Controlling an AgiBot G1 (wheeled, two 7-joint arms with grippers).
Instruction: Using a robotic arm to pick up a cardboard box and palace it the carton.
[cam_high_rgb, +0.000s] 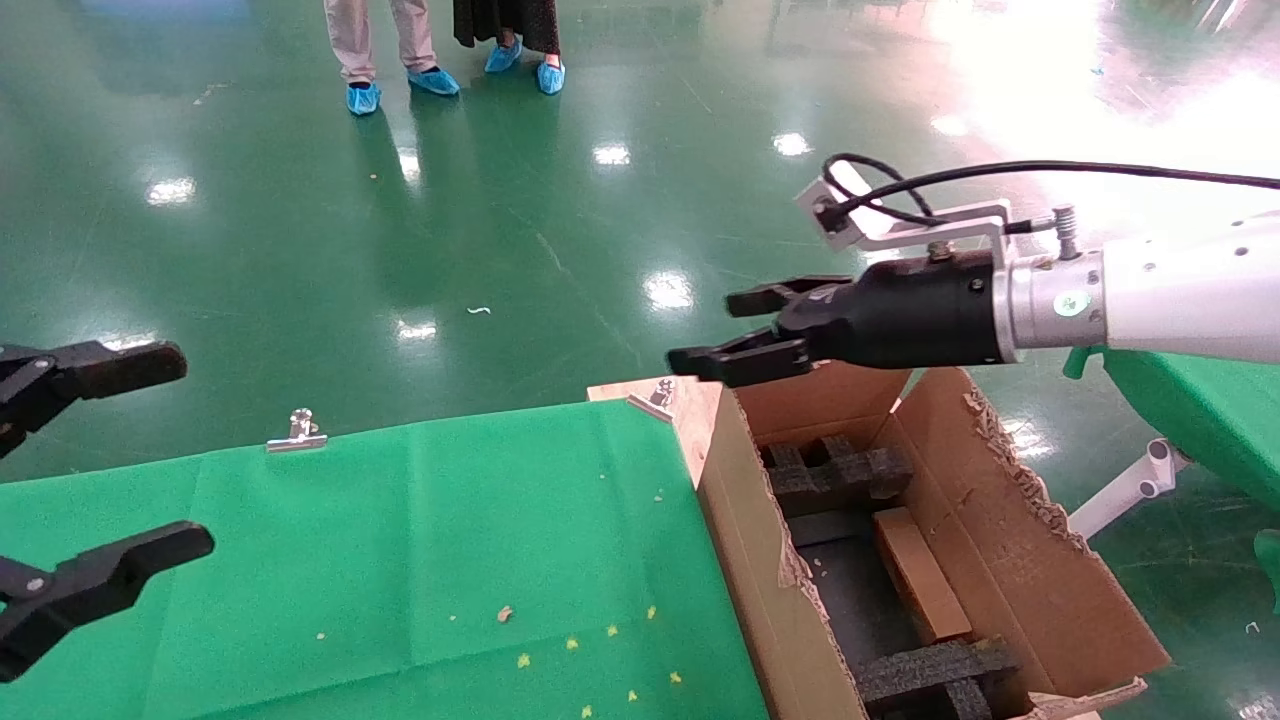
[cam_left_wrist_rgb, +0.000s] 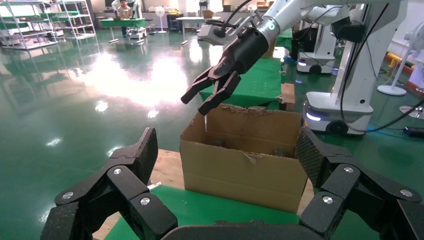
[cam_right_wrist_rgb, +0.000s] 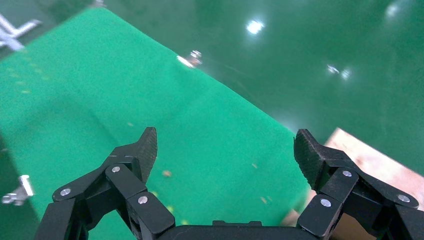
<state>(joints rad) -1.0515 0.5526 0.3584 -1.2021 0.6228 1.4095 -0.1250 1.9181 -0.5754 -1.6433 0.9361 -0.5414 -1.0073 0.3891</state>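
Observation:
The large brown carton (cam_high_rgb: 1010, 540) with torn flaps stands at the right end of the green table. Black foam inserts (cam_high_rgb: 840, 475) sit inside it. The small brown cardboard box (cam_high_rgb: 920, 575) lies inside the carton between the inserts. My right gripper (cam_high_rgb: 712, 332) on the white arm is open and empty, hovering above the carton's far left corner. In the right wrist view it (cam_right_wrist_rgb: 227, 150) looks down on green cloth. The left wrist view shows the carton (cam_left_wrist_rgb: 242, 170) and the right gripper (cam_left_wrist_rgb: 207, 95) above it. My left gripper (cam_high_rgb: 150, 460) is open and empty at the table's left edge.
The green cloth table (cam_high_rgb: 400, 560) has metal clips (cam_high_rgb: 297, 432) on its far edge and small crumbs near the front. Two people in blue shoe covers (cam_high_rgb: 362, 97) stand far back. Another green table (cam_high_rgb: 1200, 410) is at the right. A white robot base (cam_left_wrist_rgb: 335, 112) stands behind the carton.

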